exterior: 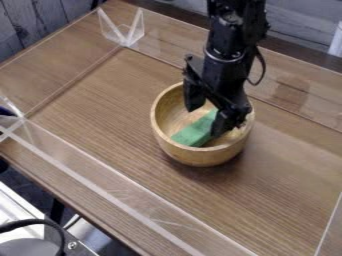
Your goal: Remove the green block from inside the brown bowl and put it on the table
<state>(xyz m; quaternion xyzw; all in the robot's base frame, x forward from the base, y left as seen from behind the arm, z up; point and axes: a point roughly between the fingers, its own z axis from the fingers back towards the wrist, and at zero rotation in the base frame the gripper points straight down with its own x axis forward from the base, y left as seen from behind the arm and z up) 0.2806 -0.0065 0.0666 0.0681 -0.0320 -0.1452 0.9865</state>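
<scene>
Can see a small bright green rectangular block lying inside a round light-brown wooden bowl, down on the bottom, set slantwise, with one end toward the near left of the view and the other toward the far right. Can make out a thick rim and smooth sides on the bowl, standing upright on a large brown wood-grain desk, right of the middle of the view.

Reaches down from the top of the view with a black gripper, over the far part of the bowl, fingers pointing downward. Holds the jaws open, spread apart to either side, with nothing gripped between them. Brings one finger down by the far left part of the rim and the other over the right part of the opening, near the upper end of the block. Cannot tell from this angle whether touching the block or the rim.

Shows clear acrylic walls along the edge of the desk, catching pale streaks of light, with a clear angular piece near the far left corner. Past the desk at the upper left, shows a grey surface with dark lines; at the lower left, dark cables beyond the edge
</scene>
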